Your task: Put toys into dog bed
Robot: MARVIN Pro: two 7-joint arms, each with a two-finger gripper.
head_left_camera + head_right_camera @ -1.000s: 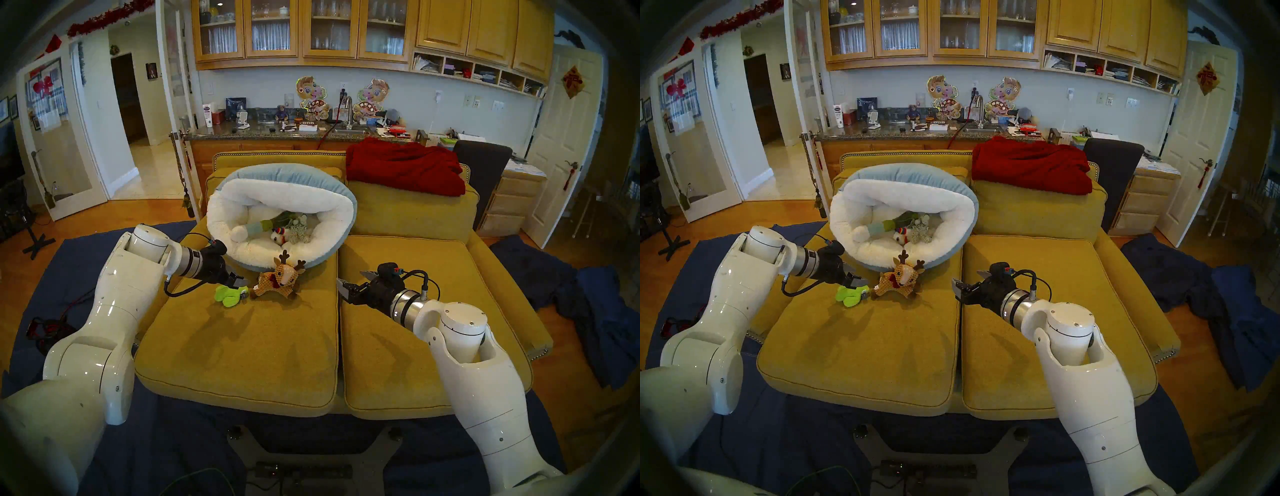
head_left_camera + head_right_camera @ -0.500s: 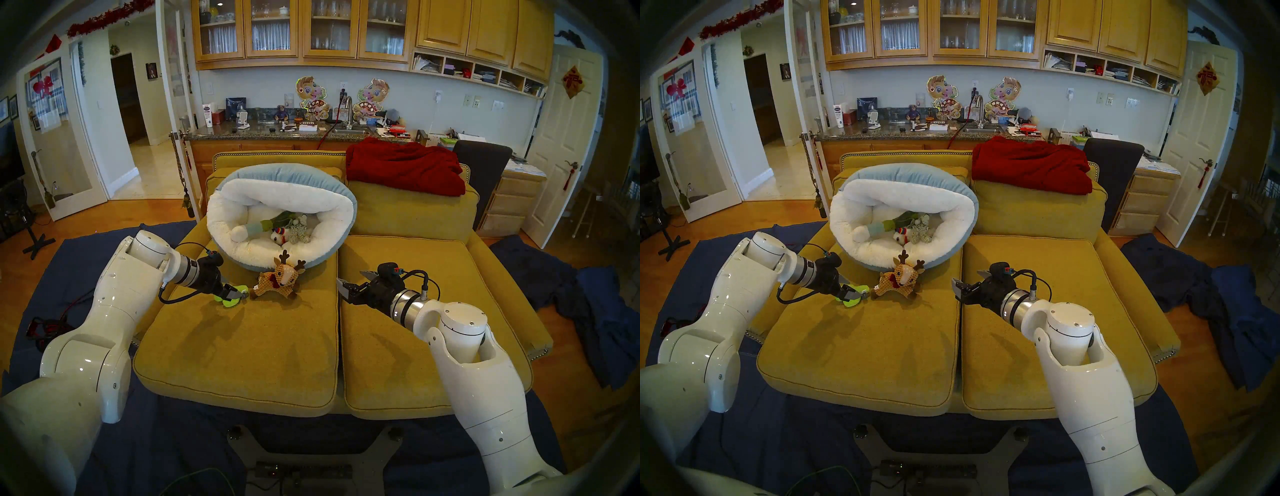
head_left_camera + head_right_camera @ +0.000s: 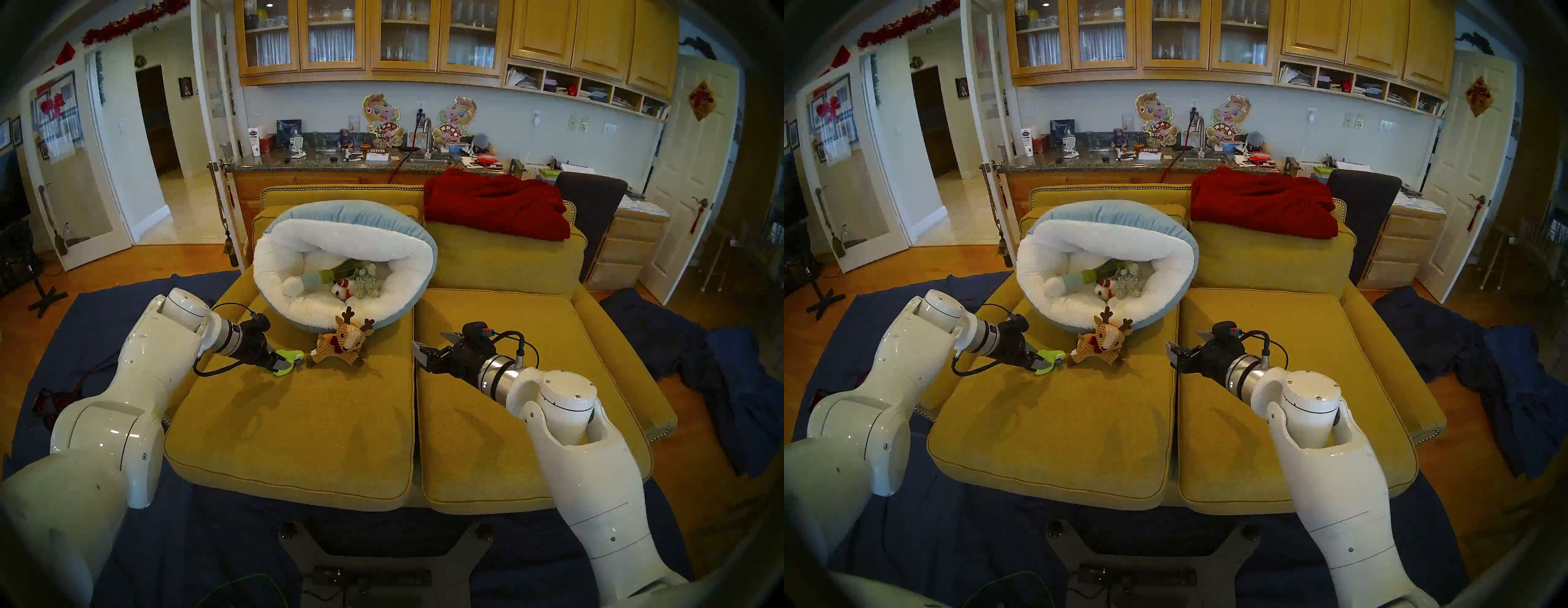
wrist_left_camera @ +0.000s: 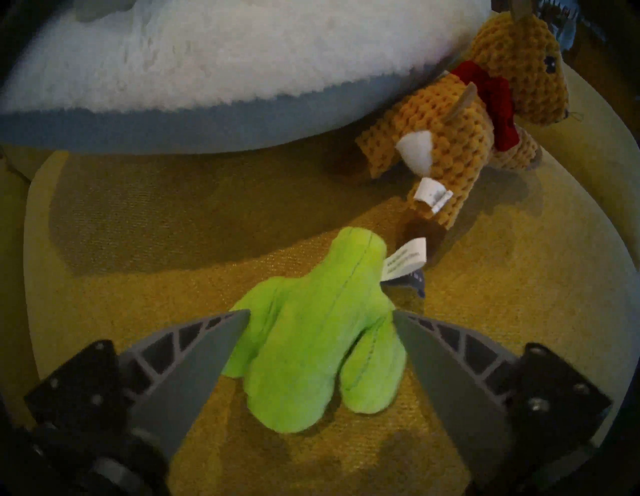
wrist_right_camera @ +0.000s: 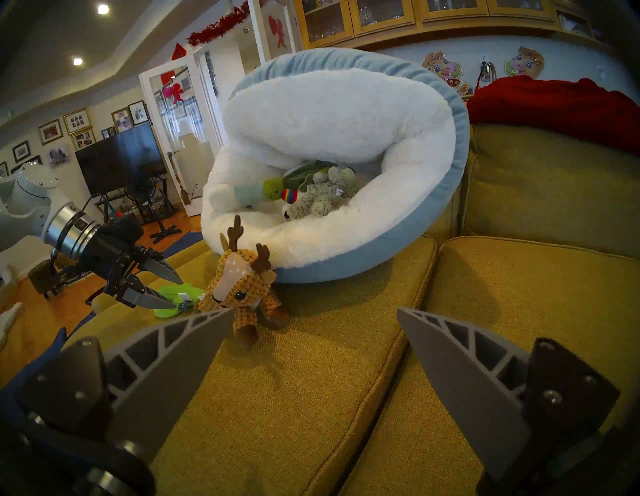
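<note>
- Since the dog bed point(image 3: 271, 271) is the biggest thing on the sofa point(image 3: 297, 424), I start there: it sits propped against the backrest, holding the leek point(image 5: 258, 192), the white fluffy animal point(image 3: 339, 291) and the grey-beige plush point(image 5: 322, 197).
- Just in front of its rim the reindeer point(image 3: 341, 339) stands on the seat cushion; I judge it light, knitted, easy to pinch at the body.
- Beside it the cactus point(image 4: 311, 346) lies flat on the cushion between my left gripper point(image 4: 320, 315)'s spread jaws, not yet pinched. I judge it soft, light and squashy, so I want the thick trunk, not a limb.
- My right gripper point(image 5: 315, 313) hangs empty over the cushions, jaws spread.
- Only the left wrist view shows the cactus's seam and tag; the head views hide most of it behind the jaws, while the right wrist view and the head views all show the bed's toys clearly.
</note>
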